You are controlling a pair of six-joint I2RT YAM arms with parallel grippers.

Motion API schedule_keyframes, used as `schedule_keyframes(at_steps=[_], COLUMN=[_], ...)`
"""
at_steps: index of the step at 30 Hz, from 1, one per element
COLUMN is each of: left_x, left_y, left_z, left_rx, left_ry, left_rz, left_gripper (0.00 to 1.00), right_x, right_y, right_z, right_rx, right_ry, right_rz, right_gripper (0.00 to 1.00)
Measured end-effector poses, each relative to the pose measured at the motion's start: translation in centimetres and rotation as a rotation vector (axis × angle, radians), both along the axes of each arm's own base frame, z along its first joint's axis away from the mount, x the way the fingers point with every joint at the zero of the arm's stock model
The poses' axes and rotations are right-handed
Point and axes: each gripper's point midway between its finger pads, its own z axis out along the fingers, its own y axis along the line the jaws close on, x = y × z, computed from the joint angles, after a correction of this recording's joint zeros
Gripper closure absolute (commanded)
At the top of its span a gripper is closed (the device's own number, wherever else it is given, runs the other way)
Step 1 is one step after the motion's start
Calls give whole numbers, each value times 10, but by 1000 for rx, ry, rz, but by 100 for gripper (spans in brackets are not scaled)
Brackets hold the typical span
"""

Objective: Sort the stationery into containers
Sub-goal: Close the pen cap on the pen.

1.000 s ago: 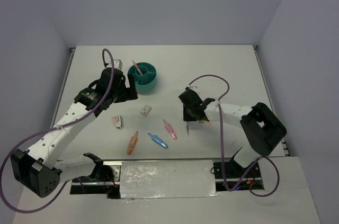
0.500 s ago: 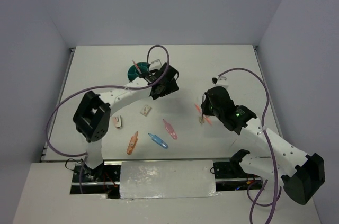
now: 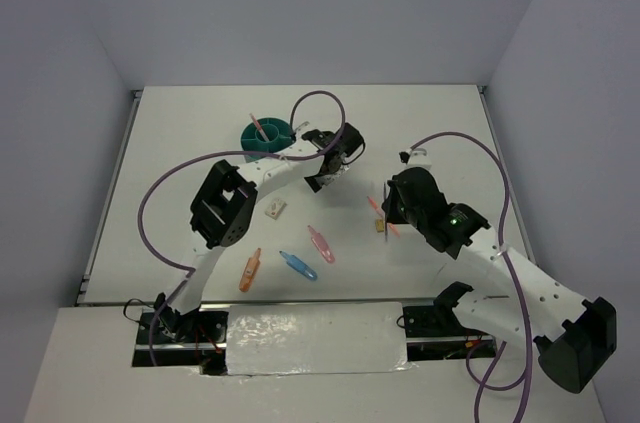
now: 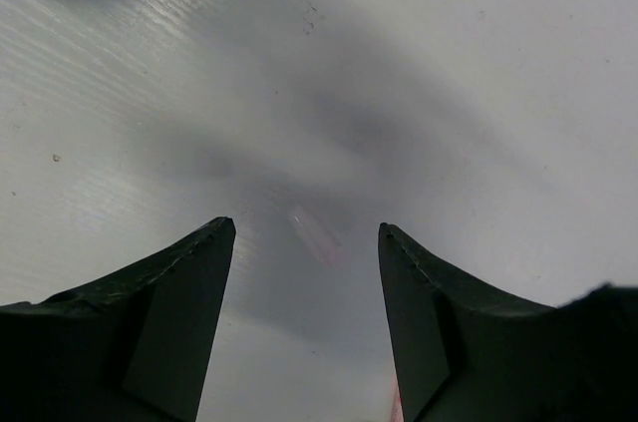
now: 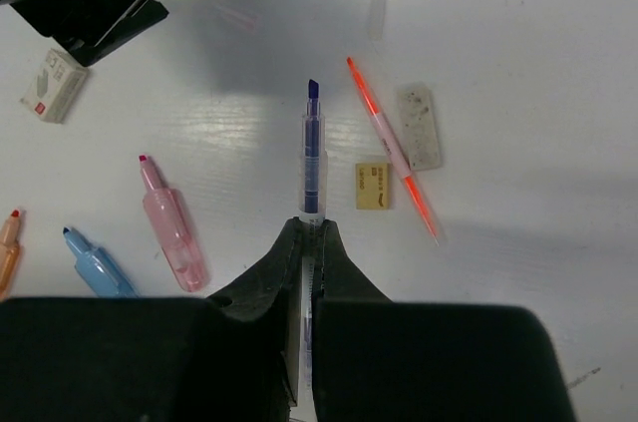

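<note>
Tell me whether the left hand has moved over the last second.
Yes. The left hand swung rightward, from the left of the round teal plastic organiser cup to its right.

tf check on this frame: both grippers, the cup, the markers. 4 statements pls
1. The right gripper is shut on a blue-tipped pen. True.
2. The left gripper holds a marker. False: its jaws stand apart with nothing between them.
3. A pink pen stands in the teal cup. True.
4. The pink marker is in the cup. False: it lies on the table beside the blue marker.
</note>
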Motion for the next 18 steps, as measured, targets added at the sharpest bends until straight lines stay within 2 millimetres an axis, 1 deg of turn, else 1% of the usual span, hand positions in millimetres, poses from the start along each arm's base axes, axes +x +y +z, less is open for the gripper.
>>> schedule_keyframes(at_steps=[2, 3, 4, 6, 9, 12, 13, 14, 18], left_x=[1, 0, 0, -1, -5, -4, -3, -1, -1], left_y=[-3, -4, -4, -5, -5, -8, -10, -12, -14], left_z=[-2, -4, -6, -10, -18, -24, -25, -26, -29], left_rx=[1, 6, 9, 13, 32, 40, 41, 39, 42], left_ry=[6, 12, 19, 26, 44, 54, 55, 53, 56], left_rz=[14, 19, 28, 35, 34, 42, 44, 44, 42], left_gripper=[30, 31, 36, 39, 39, 39, 42, 43, 56], right_x=[-1, -1, -2, -3, -6, -8, -8, -9, -13], right_y=[0, 0, -1, 0, 0, 0, 0, 0, 1], right_z=[-2, -2, -2, -2, -1, -2, -2, -3, -2], right_rx=[-8, -8, -7, -3, 5, 6, 7, 9, 23], right_ry=[4, 3, 2, -1, -9, -14, -15, -15, -23], right_rz=[7, 10, 13, 21, 36, 47, 51, 55, 70], right_gripper=[100, 100, 100, 100, 100, 100, 100, 100, 100])
